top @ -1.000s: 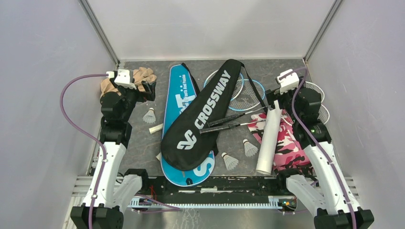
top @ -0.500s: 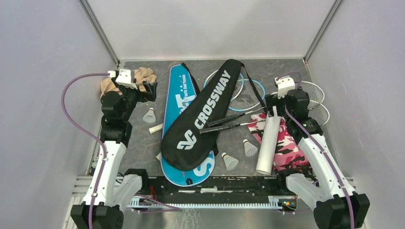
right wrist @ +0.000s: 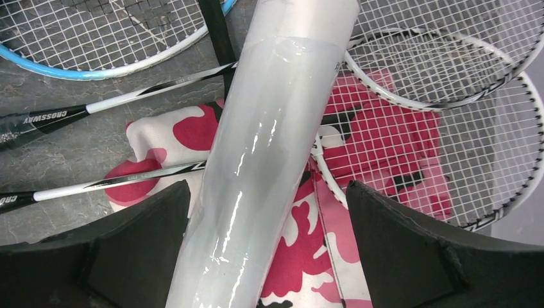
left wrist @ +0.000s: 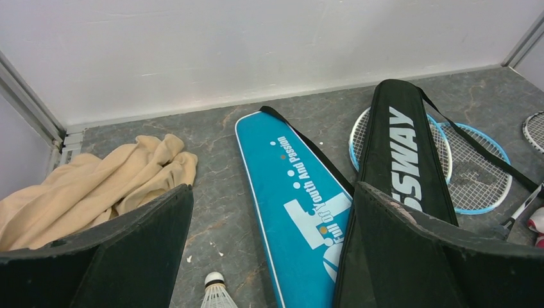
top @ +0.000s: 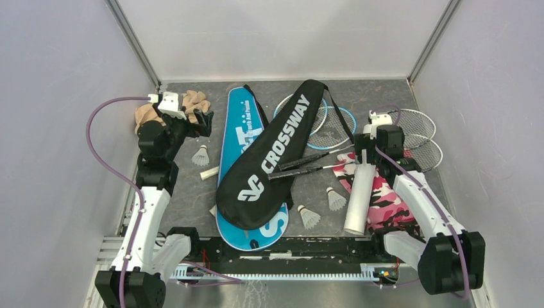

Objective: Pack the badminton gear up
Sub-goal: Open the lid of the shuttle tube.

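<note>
Your right fingers (right wrist: pixel 417 250) stand spread wide on either side of the white tube (right wrist: pixel 276 128), neither one clamped on it, so nothing is grasped. You are straddling its upper end, right of centre in the overhead view, presumably to lift it. It lies slanted across a pink camouflage cloth (right wrist: pixel 173 138) and over a rim of the silver rackets (right wrist: pixel 423 70), so raise it straight to avoid dragging them. Your left fingers (left wrist: pixel 128 256) are equally spread and hold nothing, hovering at upper left above the bench (left wrist: pixel 218 212), near the tan cloth (left wrist: pixel 96 186) and a shuttlecock (left wrist: pixel 216 292). At centre the black CROSSWAY cover (top: pixel 272 154) lies crosswise on the blue cover (top: pixel 240 135), its far end over the blue rackets (top: pixel 333 128). Two more shuttlecocks (top: pixel 335 199) sit at lower centre. Packing, I judge, has barely begun.
</note>
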Robot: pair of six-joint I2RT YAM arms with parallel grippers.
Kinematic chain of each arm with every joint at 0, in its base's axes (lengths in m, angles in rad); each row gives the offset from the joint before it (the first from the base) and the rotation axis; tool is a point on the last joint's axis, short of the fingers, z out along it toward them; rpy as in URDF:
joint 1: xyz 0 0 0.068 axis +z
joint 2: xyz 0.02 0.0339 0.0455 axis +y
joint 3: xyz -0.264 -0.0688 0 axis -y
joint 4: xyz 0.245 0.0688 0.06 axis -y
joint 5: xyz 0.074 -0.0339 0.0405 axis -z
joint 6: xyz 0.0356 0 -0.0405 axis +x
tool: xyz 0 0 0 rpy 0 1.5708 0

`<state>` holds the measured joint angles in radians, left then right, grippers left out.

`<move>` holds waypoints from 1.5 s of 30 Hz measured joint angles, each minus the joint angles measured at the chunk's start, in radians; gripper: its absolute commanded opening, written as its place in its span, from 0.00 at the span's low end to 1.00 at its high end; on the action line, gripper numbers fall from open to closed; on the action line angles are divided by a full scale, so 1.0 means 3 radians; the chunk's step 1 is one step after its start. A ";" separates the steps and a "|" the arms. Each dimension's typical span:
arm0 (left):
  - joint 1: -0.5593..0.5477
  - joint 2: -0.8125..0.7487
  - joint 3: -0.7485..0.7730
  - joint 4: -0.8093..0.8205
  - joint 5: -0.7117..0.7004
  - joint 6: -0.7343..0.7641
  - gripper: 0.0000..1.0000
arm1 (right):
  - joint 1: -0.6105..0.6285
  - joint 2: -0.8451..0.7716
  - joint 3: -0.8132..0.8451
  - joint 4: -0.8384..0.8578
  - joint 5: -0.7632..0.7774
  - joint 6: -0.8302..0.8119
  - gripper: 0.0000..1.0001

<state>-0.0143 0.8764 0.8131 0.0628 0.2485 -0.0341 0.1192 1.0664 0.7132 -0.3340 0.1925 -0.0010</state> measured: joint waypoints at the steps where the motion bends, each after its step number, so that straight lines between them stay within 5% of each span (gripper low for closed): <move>1: 0.0000 0.0006 -0.0001 0.0000 0.0004 0.0000 1.00 | -0.0011 0.0022 -0.0006 0.0017 -0.0004 0.0023 0.98; 20: 0.0000 0.0099 -0.0010 0.0004 0.0142 0.0001 1.00 | -0.0318 0.0690 -0.0084 0.0148 -0.0544 0.0305 0.94; 34: 0.0001 0.0136 -0.0010 -0.0008 0.0216 0.0003 1.00 | -0.0345 0.0905 0.0062 0.0114 -0.0947 0.0300 0.52; 45: 0.0001 0.0389 0.0444 -0.0496 0.0758 0.0159 1.00 | -0.0156 0.0871 0.0888 -0.0249 -0.1645 0.0083 0.33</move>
<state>-0.0139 0.9932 0.9463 -0.0860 0.4759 0.0135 0.0723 1.3277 0.9794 -0.4088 -0.3012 0.0238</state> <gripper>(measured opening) 0.996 0.751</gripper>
